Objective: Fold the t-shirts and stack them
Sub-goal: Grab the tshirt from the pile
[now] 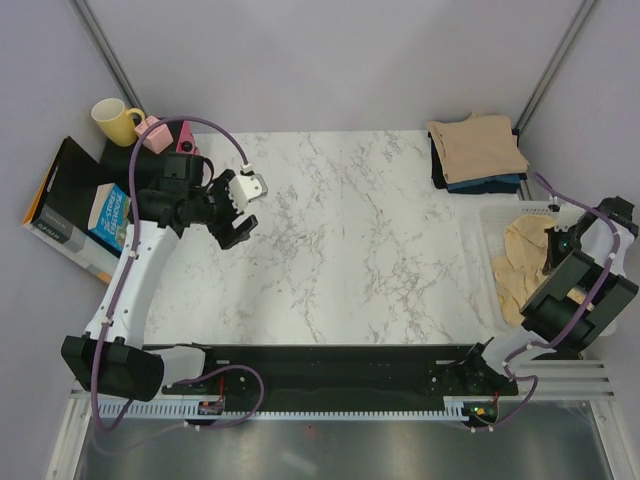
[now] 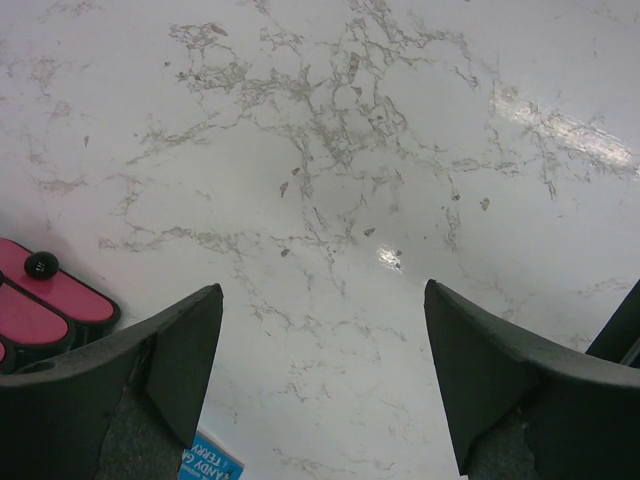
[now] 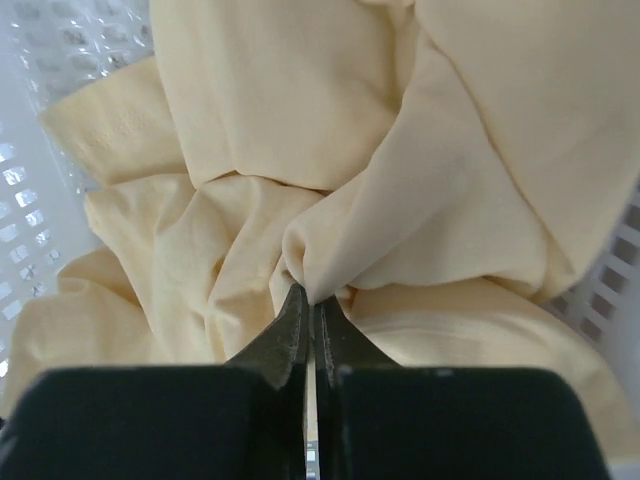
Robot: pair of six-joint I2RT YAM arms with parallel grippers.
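Cream t-shirt (image 3: 300, 120) pinched by right fingers (image 3: 288, 345); blue label (image 2: 210, 462) reads "ANDY".

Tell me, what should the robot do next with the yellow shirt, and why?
Probably lift it out. The right hand is pinched shut on a fold of the yellow shirt, which lies crumpled in the white basket, and the marble table has room.

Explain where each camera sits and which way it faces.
Top external: above and behind, looking down on the marble table; left arm and right arm show.
Left wrist: on the left arm, facing down at the table; open left gripper frames it.
Right wrist: on the right arm, facing into the white mesh basket; the shut right gripper pinches the pale yellow t-shirt.
Shared: top and right wrist both show that t-shirt.
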